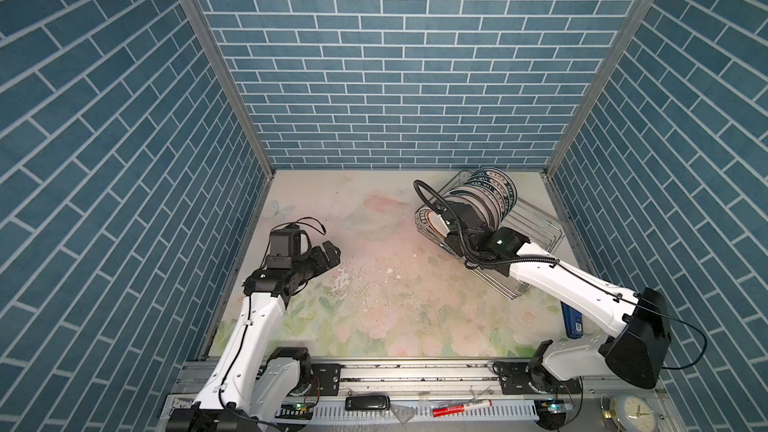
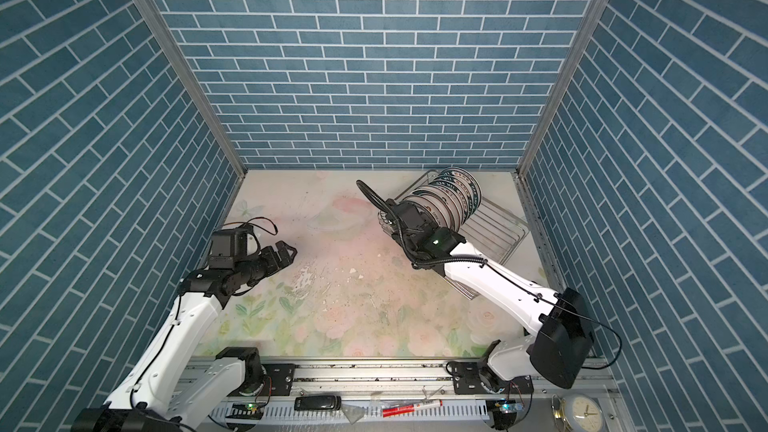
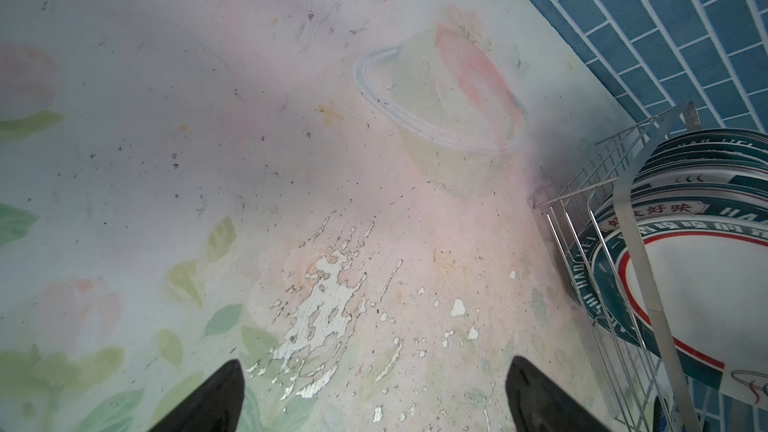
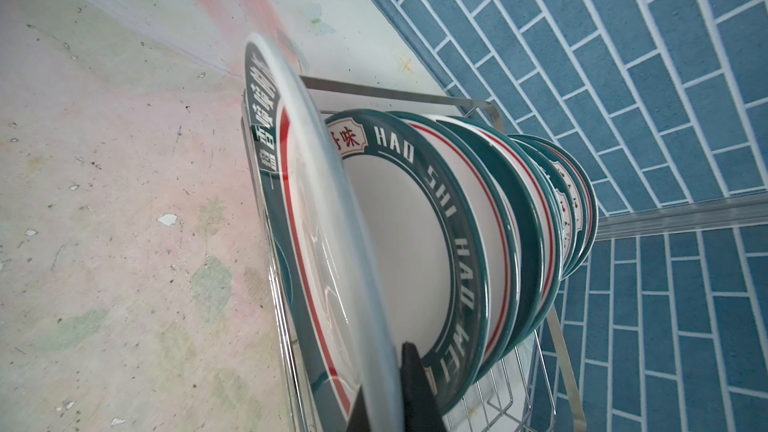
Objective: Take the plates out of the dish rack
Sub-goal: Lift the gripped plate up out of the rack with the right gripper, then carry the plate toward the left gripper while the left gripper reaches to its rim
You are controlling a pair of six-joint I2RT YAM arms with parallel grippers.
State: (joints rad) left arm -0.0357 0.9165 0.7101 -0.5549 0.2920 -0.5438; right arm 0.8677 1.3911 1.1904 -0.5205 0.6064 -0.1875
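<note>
Pinching the rim of the front plate, the right claw is pressed onto it edge-on, the only purchase an upright plate offers. That plate leans off the other plates, which stand on edge in the dish rack at the table's far right corner. The left claw hangs spread (empty) over bare table, probably ready to receive.

Floral table with dish rack on it
</note>
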